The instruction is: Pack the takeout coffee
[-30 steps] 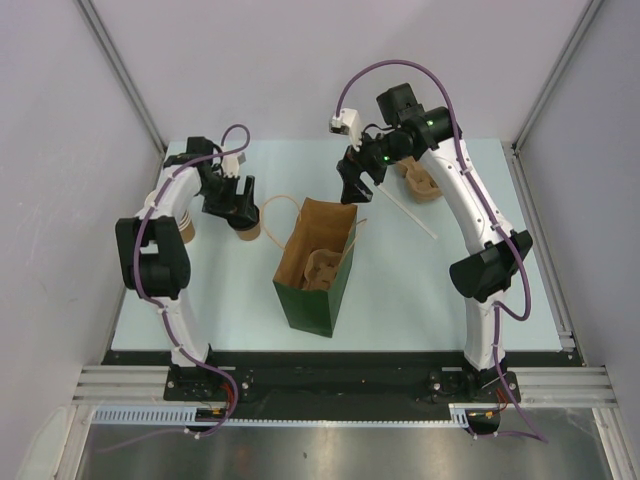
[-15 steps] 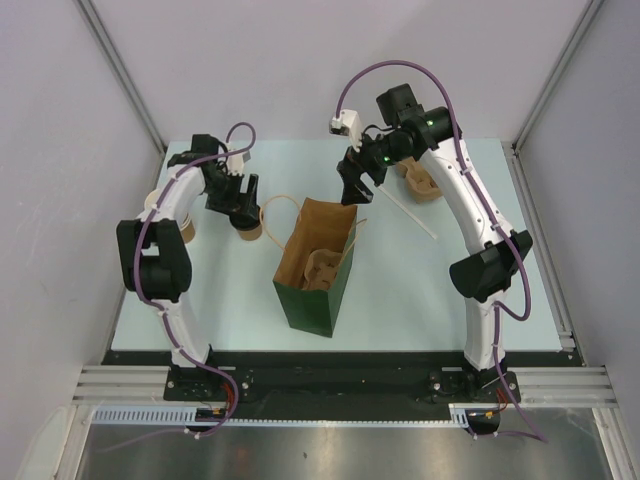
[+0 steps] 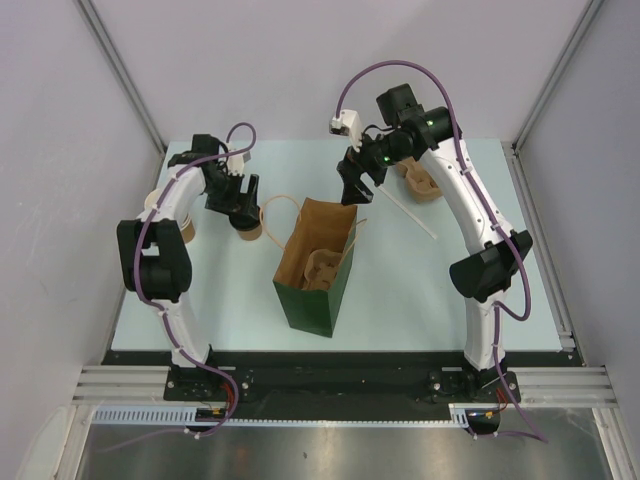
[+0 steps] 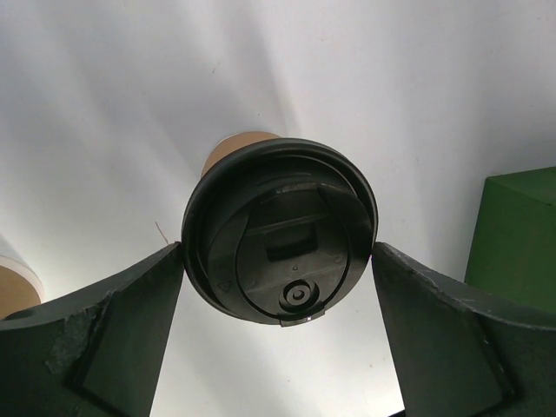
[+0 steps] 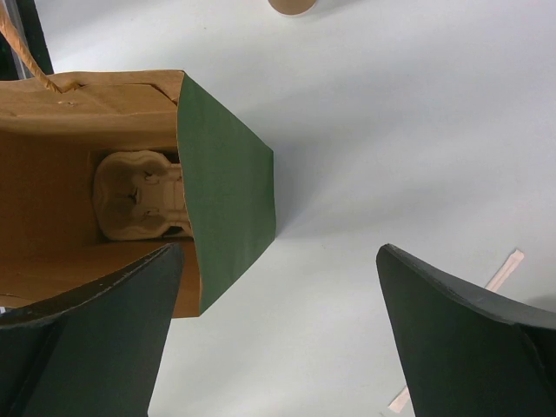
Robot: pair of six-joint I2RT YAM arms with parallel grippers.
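Observation:
The takeout coffee [image 4: 278, 234], a small brown paper cup with a black lid, stands on the table left of the bag [image 3: 250, 230]. My left gripper [image 4: 278, 248] comes down over it with the jaws wide. Both fingers press against the sides of the lid. In the top view this gripper [image 3: 240, 205] covers most of the cup. The paper bag [image 3: 322, 290], green outside and brown inside, stands open mid-table. My right gripper [image 5: 280, 249] hangs open and empty above the bag's far right corner [image 5: 226, 174].
A pulp cup carrier [image 5: 139, 195] lies inside the bag. A second carrier [image 3: 420, 182] sits at the back right, with a wrapped straw [image 3: 410, 215] beside it. A stack of pale paper cups [image 3: 186, 228] stands at the left edge, close to my left arm.
My left gripper has shifted slightly over the cup and its jaws have drawn in a little against the lid. The right arm and the bag have stayed still.

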